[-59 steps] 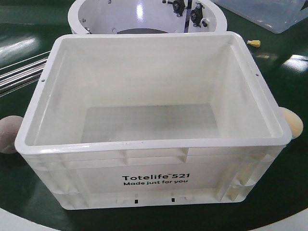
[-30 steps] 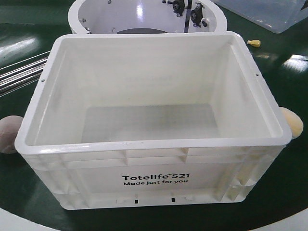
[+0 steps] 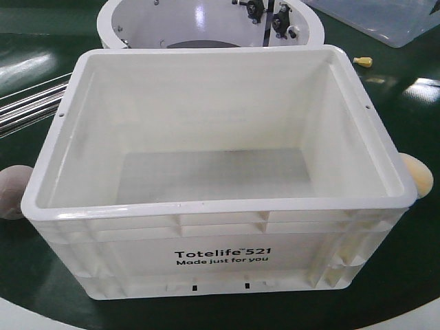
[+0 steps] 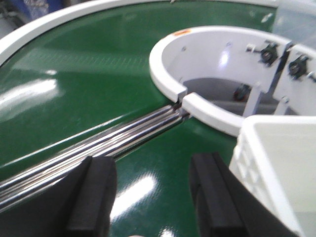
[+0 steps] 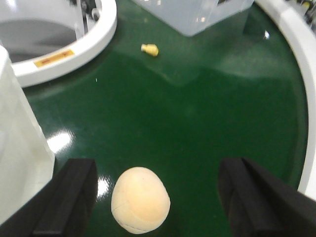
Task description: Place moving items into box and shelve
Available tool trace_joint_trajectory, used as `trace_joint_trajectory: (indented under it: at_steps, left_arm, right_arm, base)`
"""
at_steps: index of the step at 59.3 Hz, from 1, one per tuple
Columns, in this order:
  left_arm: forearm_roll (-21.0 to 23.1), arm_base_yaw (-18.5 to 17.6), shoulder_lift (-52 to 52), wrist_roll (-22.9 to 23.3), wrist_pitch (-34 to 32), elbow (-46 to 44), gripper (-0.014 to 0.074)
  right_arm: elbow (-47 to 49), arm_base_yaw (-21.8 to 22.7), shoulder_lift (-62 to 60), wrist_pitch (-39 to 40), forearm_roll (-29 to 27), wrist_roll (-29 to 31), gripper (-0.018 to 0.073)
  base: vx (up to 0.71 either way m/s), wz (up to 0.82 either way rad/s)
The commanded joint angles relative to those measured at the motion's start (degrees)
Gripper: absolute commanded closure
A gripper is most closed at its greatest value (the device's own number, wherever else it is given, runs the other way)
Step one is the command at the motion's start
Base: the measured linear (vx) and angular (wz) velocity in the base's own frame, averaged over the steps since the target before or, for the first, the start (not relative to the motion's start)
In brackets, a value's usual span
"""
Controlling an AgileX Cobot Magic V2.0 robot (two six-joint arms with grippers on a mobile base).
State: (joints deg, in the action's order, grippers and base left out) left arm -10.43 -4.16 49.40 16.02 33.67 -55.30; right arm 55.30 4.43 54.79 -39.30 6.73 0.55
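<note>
The white Totelife crate stands empty on the green surface, filling the front view. The dusty pink ball lies to its left, partly hidden. The pale yellow ball lies to its right and shows between my right fingers in the right wrist view. My right gripper is open and higher than that ball, not touching it. My left gripper is open and empty above the green surface, with the crate's corner to its right. Neither gripper shows in the front view.
A white ring housing with black fittings stands behind the crate. Shiny metal rails run left of it. A small yellow piece lies on the green surface. A translucent bin sits at the back right. A white curb edges the right.
The pale yellow ball has not moved; nor has the pink ball.
</note>
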Motion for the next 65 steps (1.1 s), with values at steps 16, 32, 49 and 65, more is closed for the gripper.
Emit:
trace_joint_trajectory:
  at_steps: [16, 32, 49, 65]
  left_arm:
    - [-2.66, 2.26, 12.94, 4.12, -4.68, -1.77, 0.0128]
    - [1.86, 9.46, 19.38, 1.36, -4.81, -1.77, 0.0128]
    - [17.51, 9.96, 29.28, -11.26, -0.73, -1.77, 0.0128]
    - [18.01, 9.96, 35.67, -12.82, 1.56, -1.77, 0.0128]
  right_arm:
    - [14.22, 2.89, 18.93, -0.95, -7.84, 5.54, -0.0008]
    - [13.85, 11.79, 31.44, -5.56, -25.24, 19.93, -0.0008]
    - [13.85, 11.59, 38.81, -6.65, -24.79, 20.29, -0.0008]
    - [13.85, 11.59, 42.55, -7.88, -24.40, 20.29, -0.0008]
  base:
    - [0.00, 0.00]
    - [0.00, 0.00]
    - [0.00, 0.00]
    - [0.00, 0.00]
